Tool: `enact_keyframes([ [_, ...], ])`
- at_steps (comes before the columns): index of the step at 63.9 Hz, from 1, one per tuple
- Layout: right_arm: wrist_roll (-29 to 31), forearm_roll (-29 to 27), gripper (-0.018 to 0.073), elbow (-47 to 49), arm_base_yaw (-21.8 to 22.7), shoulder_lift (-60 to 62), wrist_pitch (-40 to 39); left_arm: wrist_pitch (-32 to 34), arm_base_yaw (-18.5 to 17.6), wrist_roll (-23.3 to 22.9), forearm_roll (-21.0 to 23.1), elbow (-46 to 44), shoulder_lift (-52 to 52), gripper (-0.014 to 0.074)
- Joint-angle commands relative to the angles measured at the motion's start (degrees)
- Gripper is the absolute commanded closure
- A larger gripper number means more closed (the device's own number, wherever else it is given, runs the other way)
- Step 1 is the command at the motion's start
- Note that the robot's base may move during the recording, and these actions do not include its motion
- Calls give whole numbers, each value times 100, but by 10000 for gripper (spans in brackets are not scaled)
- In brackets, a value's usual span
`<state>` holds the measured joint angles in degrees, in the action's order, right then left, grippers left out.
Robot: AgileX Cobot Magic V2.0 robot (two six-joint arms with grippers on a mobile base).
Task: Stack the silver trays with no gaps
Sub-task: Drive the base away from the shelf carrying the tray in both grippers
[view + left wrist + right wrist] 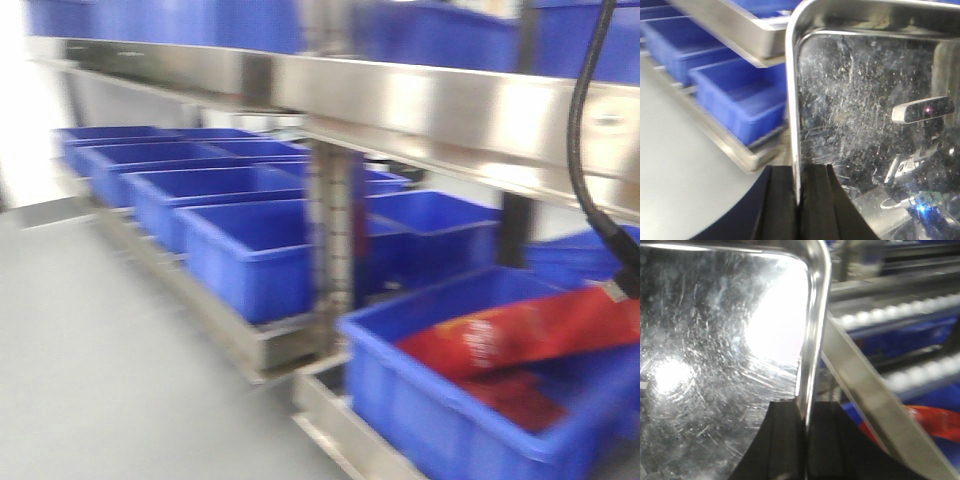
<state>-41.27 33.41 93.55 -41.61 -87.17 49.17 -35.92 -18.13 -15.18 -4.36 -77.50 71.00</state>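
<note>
The left end effector (799, 174) is closed on the left rim of a shallow, scratched, shiny stainless-steel silver tray (865, 125), which is held up off any surface. The right end effector (805, 409) likewise pinches a right-hand rim of silver tray (715, 365); whether it is the same one cannot be told. Just beside the left rim stands a steel shelf rack (730, 25) of blue plastic bins (740, 95). A slanted steel bar (865, 390) crosses near the right rim, with a red plastic bag (935, 420) behind it.
</note>
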Motion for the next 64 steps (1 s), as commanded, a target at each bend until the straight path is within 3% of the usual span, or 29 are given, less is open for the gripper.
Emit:
enact_keyframes([
  [1,125,145,634,54,-13,48,-125,244,-43,-11,-17,-95,-41,614],
  [64,125,145,634,54,-13,48,-125,244,-43,-11,-17,-95,-41,614],
])
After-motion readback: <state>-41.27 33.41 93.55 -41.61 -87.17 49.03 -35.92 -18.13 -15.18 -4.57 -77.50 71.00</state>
